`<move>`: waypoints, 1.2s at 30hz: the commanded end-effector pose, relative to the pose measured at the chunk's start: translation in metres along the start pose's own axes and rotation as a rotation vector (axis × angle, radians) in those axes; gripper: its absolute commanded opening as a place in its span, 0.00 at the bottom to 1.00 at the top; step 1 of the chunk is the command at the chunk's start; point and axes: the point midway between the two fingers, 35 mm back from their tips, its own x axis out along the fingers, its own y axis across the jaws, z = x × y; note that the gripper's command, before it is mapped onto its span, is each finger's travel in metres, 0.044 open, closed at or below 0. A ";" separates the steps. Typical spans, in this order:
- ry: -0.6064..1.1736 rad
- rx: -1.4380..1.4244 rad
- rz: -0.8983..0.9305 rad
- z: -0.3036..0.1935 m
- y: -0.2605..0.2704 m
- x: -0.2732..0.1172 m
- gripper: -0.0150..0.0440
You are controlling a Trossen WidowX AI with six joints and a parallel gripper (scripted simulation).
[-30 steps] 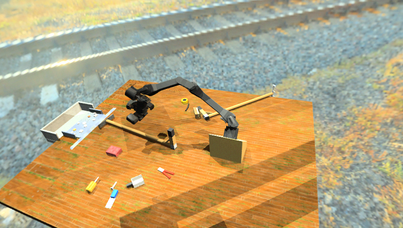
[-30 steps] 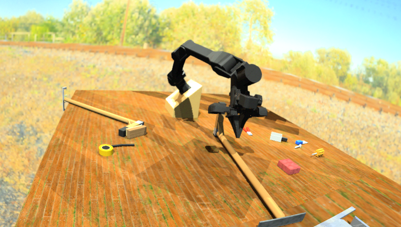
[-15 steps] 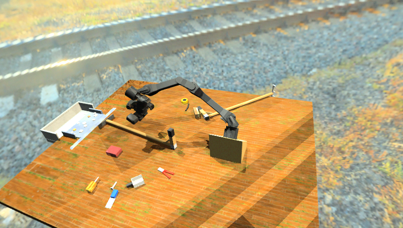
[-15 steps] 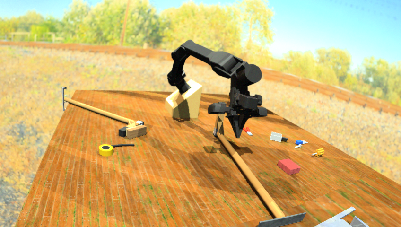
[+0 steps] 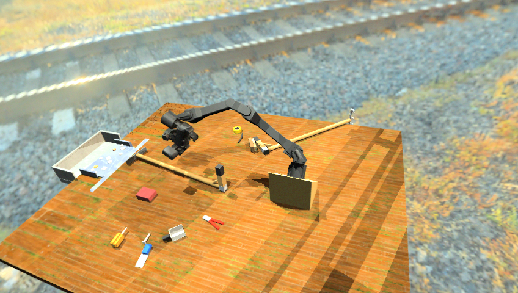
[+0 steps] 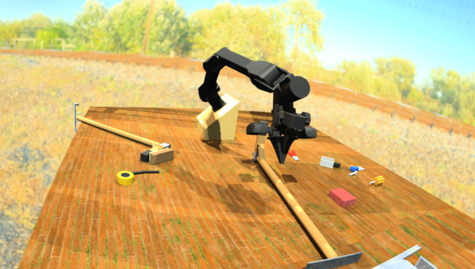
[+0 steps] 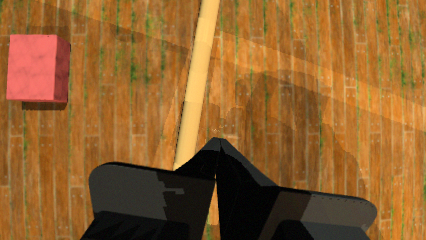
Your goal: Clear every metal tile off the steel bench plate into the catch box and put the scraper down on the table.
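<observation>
The long scraper [image 5: 174,168] [image 6: 293,204] [image 7: 197,75] lies on the table, its wide grey blade [image 6: 335,261] beside the near edge of the bench plate [image 5: 120,162] and its upright wooden grip [image 5: 220,180] toward the arm's base. Several small white and orange-yellow tiles [image 5: 108,159] lie scattered on the plate. The catch box [image 5: 81,150] adjoins the plate's far end; its floor is partly hidden. My gripper [image 6: 282,162] [image 7: 217,143] is shut and empty, pointing down above the table. In the wrist view, its tips are just right of the scraper's shaft.
A second long-shafted tool [image 5: 319,129] [image 6: 116,131] with a hooked end lies on the other side. A yellow tape roll [image 5: 236,129] [image 6: 125,179] lies near it. A red block [image 5: 146,194] [image 6: 341,196] [image 7: 32,67], red-handled pliers [image 5: 214,220] and several small tools lie beyond the scraper.
</observation>
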 end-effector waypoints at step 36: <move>-0.181 -0.034 0.021 0.006 0.032 -0.096 1.00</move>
